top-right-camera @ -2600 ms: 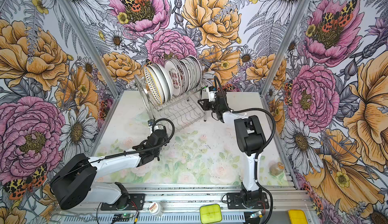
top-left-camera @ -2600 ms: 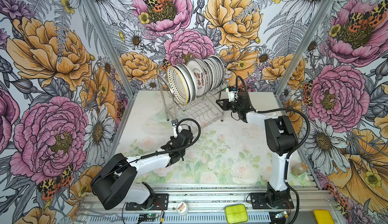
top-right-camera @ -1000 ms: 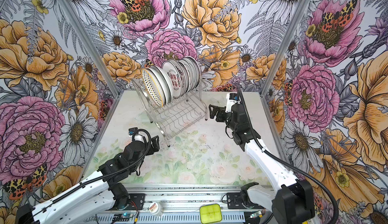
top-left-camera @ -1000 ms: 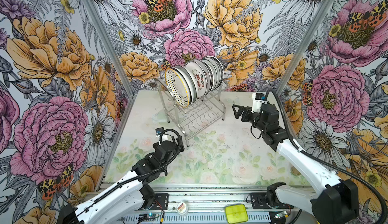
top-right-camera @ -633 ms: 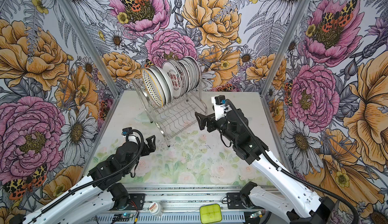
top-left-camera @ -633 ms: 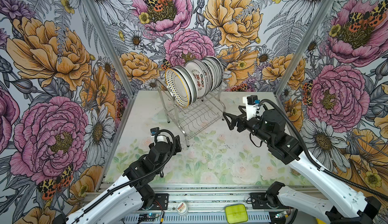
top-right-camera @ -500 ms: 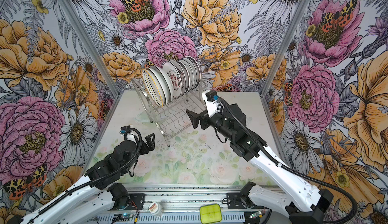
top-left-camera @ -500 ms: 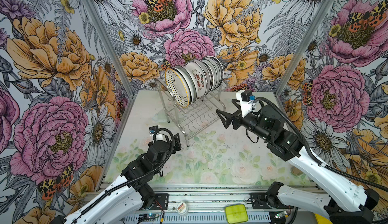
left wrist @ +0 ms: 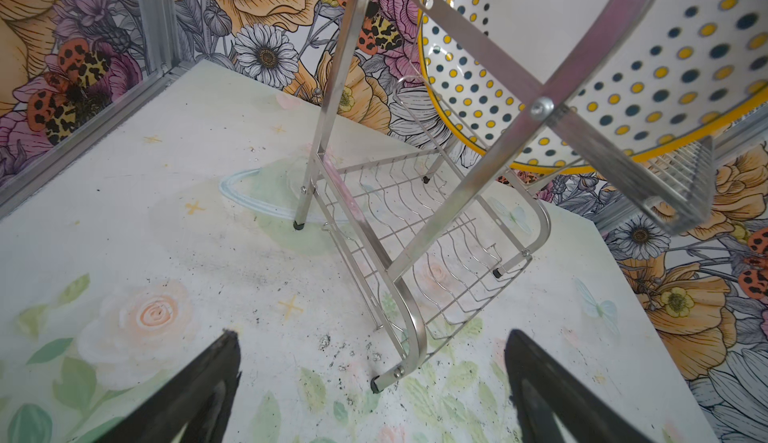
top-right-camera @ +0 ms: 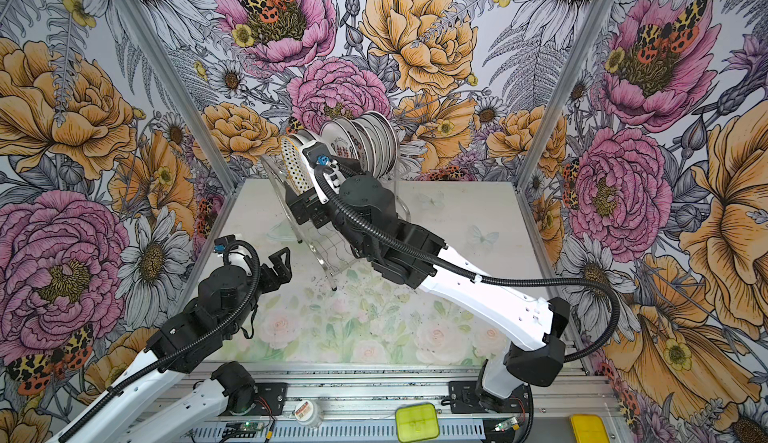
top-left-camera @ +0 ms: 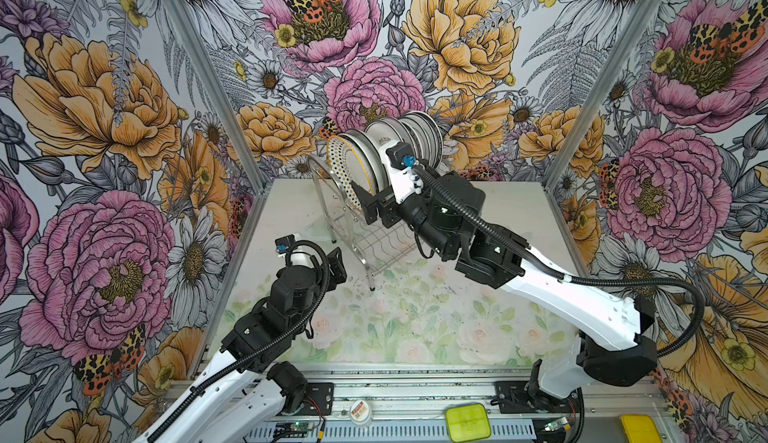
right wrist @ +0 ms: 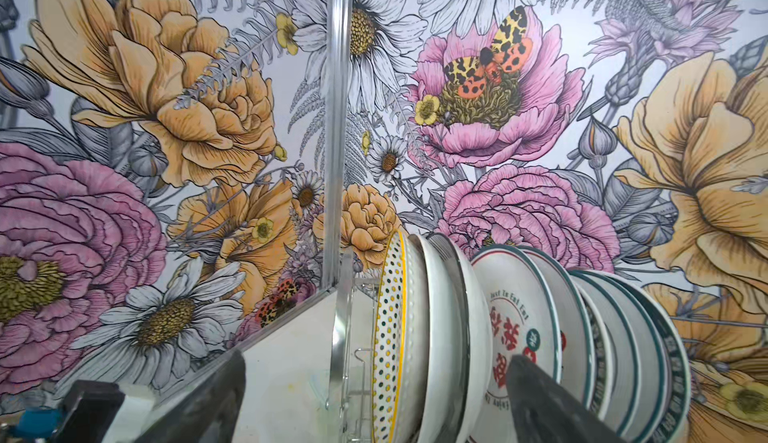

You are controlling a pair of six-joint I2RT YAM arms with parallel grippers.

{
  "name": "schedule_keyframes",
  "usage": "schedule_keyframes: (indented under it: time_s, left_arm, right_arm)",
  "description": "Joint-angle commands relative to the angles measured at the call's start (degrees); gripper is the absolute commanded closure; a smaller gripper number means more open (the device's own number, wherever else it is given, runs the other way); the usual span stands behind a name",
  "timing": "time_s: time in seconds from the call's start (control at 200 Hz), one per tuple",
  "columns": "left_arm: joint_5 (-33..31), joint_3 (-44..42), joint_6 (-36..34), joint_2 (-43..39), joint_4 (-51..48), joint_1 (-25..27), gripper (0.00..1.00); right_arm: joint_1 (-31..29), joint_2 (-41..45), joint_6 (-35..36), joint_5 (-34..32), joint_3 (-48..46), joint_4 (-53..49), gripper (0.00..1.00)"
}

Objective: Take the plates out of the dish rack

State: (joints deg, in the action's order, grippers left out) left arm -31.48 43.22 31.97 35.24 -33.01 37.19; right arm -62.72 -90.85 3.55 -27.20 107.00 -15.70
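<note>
The dish rack (top-left-camera: 376, 239) of shiny steel wire stands at the back of the table, with several plates (top-left-camera: 419, 135) on edge in its upper tier. The front one is a yellow-rimmed dotted plate (top-left-camera: 347, 164). My right gripper (top-left-camera: 376, 209) is open at the rack's front end. In the right wrist view its gripper (right wrist: 376, 360) straddles the dotted plate (right wrist: 390, 337) and two plain white plates. One finger overlaps the plate with red characters (right wrist: 515, 316). My left gripper (top-left-camera: 337, 263) hangs open and empty over the table, near the rack's front foot (left wrist: 376, 385).
Floral walls with metal corner posts (top-left-camera: 582, 121) close in the table on three sides. The rack's lower wavy shelf (left wrist: 419, 229) holds nothing. On the front rail lie a green box (top-left-camera: 467, 422), a small round tin (top-left-camera: 360, 411) and a yellow box (top-left-camera: 640, 428).
My right arm has swung from the table's right side up and left to the rack's front plates. The left arm drew back toward the front left, then rose slightly. Both grippers stayed open.
</note>
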Motion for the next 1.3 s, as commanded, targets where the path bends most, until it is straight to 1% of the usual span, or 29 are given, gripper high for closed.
schedule_keyframes:
  time_s: [0.0, 0.045, 0.165, 0.22, 0.295, 0.41, 0.475, 0.635, 0.786, 1.001, 1.296]
  left_arm:
    - [1.1, 2.0, -2.1, -0.3, -3.4, -2.7, 0.01]
    - [2.1, 2.3, -2.2, -0.6, -3.7, -3.8, 0.01]
    - [4.6, 2.8, -2.7, -0.1, -4.6, -6.7, 0.01]
    - [6.2, 3.2, -3.3, 0.9, -5.0, -7.9, 0.01]
    - [7.1, 3.9, -3.1, 2.6, -5.6, -8.9, 0.01]
    - [8.8, 5.4, -2.2, 5.3, -6.7, -10.4, 0.01]
    - [9.1, 5.7, -1.9, 5.9, -6.6, -10.7, 0.01]
    - [9.2, 5.5, -2.3, 4.7, -6.7, -11.3, 0.01]
    - [10.3, 4.9, -2.0, 2.9, -6.9, -12.5, 0.01]
    - [12.1, 5.0, -1.4, 3.4, -7.9, -14.6, 0.01]
    - [13.2, 4.9, -1.3, 3.3, -7.9, -15.4, 0.01]
  right_arm:
    - [-1.6, -0.9, 2.8, -11.0, 2.2, -1.0, 0.08]
    - [-1.9, -1.4, 2.8, -10.7, 1.9, -0.8, 0.13]
    - [-2.4, -3.6, 2.7, -11.3, 1.7, -0.6, 0.17]
    - [-2.5, -4.6, 2.0, -12.4, 2.0, -0.6, 0.22]
    - [-2.2, -5.8, 0.8, -13.6, 2.5, -0.7, 0.24]
    - [-2.1, -7.3, -0.9, -15.2, 3.2, -0.7, 0.3]
    - [-2.2, -8.6, -0.9, -16.2, 3.8, -0.7, 0.33]
    - [-2.2, -11.5, -0.9, -19.8, 5.3, -0.5, 0.38]
    - [-2.2, -13.8, -0.6, -22.6, 6.9, 0.1, 0.46]
    - [-1.9, -16.4, -1.3, -24.6, 8.5, 0.1, 0.48]
    - [-0.3, -16.9, -3.7, -24.2, 7.4, 0.1, 0.52]
